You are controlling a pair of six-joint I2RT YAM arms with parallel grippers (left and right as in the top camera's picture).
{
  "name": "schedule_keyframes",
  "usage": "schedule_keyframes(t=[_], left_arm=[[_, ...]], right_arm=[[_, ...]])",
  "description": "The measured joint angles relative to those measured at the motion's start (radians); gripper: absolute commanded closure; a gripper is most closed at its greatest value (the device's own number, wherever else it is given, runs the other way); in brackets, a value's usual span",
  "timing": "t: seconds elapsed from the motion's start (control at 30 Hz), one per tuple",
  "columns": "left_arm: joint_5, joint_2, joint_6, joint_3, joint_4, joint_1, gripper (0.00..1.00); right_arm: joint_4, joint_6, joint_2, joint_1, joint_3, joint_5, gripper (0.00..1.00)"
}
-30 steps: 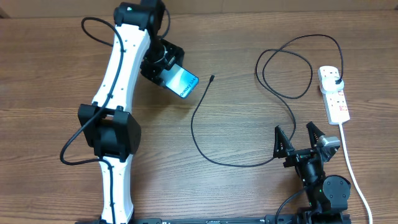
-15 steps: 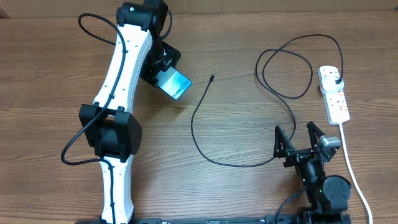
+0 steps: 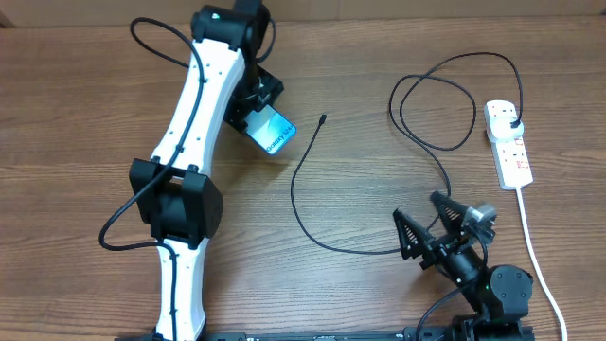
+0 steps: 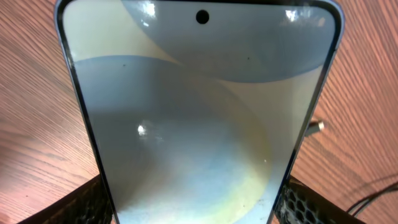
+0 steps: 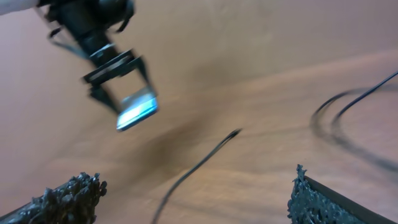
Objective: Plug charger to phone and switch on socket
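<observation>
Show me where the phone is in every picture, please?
Overhead: the phone sits up and left of the middle, screen glowing blue.
Left wrist: the phone fills almost the whole picture.
Right wrist: the phone is small and bright, at the upper left.
Shared landmark: the black cable's tip, lying on the table just right of the phone in every view.

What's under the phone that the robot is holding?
Only wooden table shows around the phone, which is gripped in the left gripper. The spot straight beneath is covered by the phone itself, so that part cannot be seen.
</observation>
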Motion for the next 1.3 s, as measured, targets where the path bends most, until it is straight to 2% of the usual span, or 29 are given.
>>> schedule_keyframes(t=[0.23,0.73,0.83,1.1,1.3], left_arm=[[0.0,0.0,-0.003,0.0,0.009,-0.034,0.34],[0.024,0.0,-0.007,0.0,0.011,-0.036,0.33],[0.036,0.0,-0.007,0.0,0.013,-0.036,0.33],[0.047,0.0,-0.008,0.0,0.016,-0.036,0.32],[0.055,0.0,-0.015,0.0,0.016,-0.036,0.31]], right_arm=[[-0.005,0.074,0.156,0.0,0.104,-0.157,0.0],[-0.001,0.101,0.891,0.0,0.557,-0.558,0.0],[0.001,0.165,0.991,0.0,0.589,-0.551,0.0],[0.048,0.457,1.226,0.0,0.59,-0.407,0.01],[0.244,0.552,1.336,0.065,0.591,-0.367,0.05]])
